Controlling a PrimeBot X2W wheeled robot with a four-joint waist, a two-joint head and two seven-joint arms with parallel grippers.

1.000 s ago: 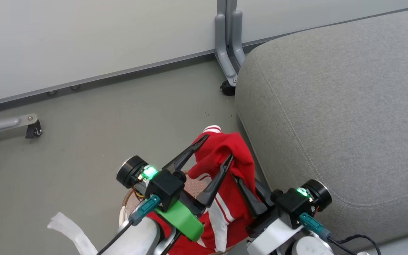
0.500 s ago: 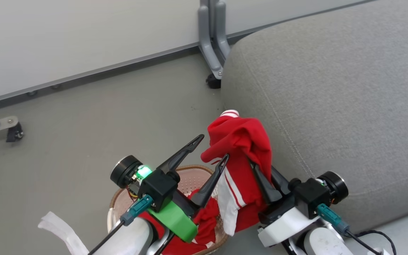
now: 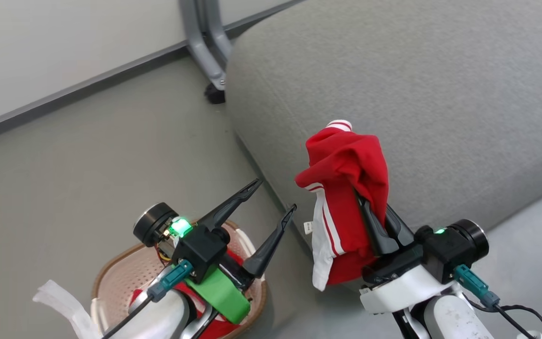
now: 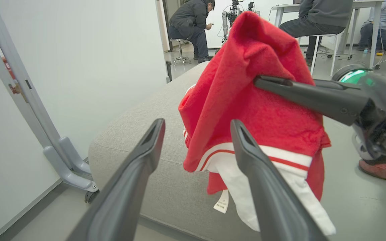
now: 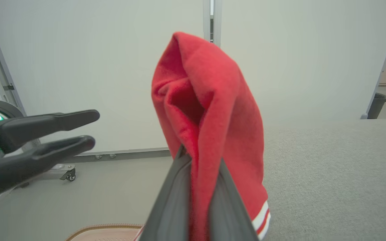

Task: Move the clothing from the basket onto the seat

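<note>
Right claw (image 3: 365, 202) grips one red garment (image 3: 346, 160) by the single grey seat (image 3: 393, 70); left claw (image 3: 275, 194) gapes above one basket (image 3: 111, 266).

The white tag (image 4: 220, 202) on the clothing (image 4: 246, 100) bears print, apparently illegible.

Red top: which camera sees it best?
The left wrist view: the red top hangs nearly whole there, white stripes, trim and tag showing. The head view sees it from above, bunched. The right wrist view sees a close red fold and a bit of stripe.
</note>
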